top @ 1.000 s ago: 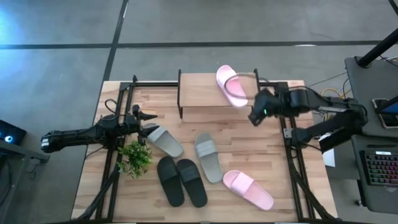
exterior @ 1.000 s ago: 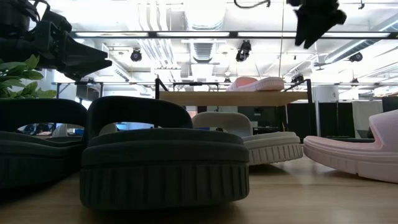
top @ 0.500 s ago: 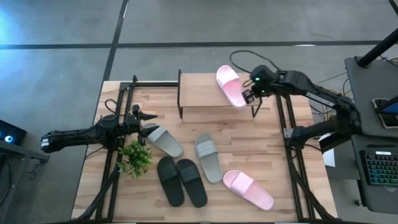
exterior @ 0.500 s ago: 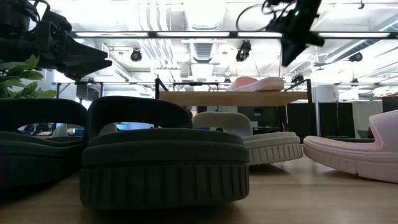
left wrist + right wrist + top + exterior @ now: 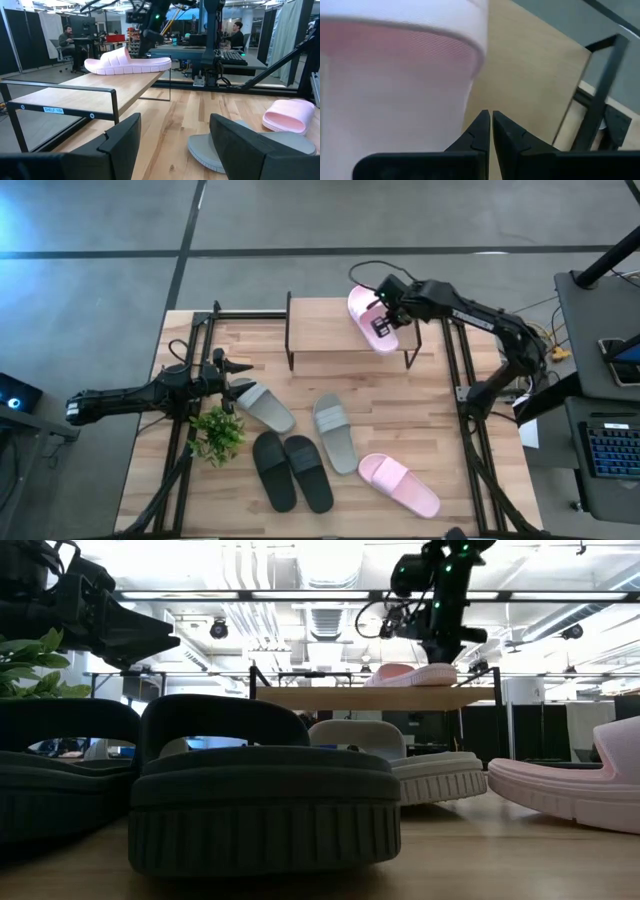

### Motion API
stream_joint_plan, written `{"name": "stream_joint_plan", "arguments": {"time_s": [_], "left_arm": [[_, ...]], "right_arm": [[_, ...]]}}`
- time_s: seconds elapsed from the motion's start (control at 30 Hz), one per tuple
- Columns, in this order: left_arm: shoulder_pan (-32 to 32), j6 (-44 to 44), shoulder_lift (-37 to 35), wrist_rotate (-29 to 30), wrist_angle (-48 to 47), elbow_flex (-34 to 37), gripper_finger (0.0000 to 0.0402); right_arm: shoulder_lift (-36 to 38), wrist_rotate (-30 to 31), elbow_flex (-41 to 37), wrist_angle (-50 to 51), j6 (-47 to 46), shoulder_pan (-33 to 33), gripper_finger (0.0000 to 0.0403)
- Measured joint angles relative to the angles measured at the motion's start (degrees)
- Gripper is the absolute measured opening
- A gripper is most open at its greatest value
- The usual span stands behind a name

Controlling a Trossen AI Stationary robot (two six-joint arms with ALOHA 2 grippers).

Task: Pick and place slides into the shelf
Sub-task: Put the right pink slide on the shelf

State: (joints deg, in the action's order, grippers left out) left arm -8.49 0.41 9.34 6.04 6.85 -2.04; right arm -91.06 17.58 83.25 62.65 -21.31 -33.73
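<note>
Right gripper [image 5: 381,326] over pink slide [image 5: 368,316] on shelf [image 5: 320,332], fingers pressed together, perhaps touching it. Left gripper [image 5: 228,375] spread beside grey slide [image 5: 262,405].

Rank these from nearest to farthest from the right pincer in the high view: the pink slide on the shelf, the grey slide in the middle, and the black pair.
Right pincer, shut above the shelf:
1. Pink slide on the shelf, right beneath it.
2. Grey slide, mid-table.
3. Black pair, near the front edge.
</note>
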Motion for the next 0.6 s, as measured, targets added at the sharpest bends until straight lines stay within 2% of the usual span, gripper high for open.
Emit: {"name": "stream_joint_plan", "arguments": {"time_s": [0.4,0.6], "left_arm": [[0.0,0.0,0.0,0.0,0.0,0.0,0.0223],[0.0,0.0,0.0,0.0,0.0,0.0,0.0223]], "right_arm": [[-7.1,0.5,2.7,-1.3,4.9,-0.2,0.0013],[-6.9,-3.0,4.7,-2.0,4.9,-0.1,0.0013]]}}
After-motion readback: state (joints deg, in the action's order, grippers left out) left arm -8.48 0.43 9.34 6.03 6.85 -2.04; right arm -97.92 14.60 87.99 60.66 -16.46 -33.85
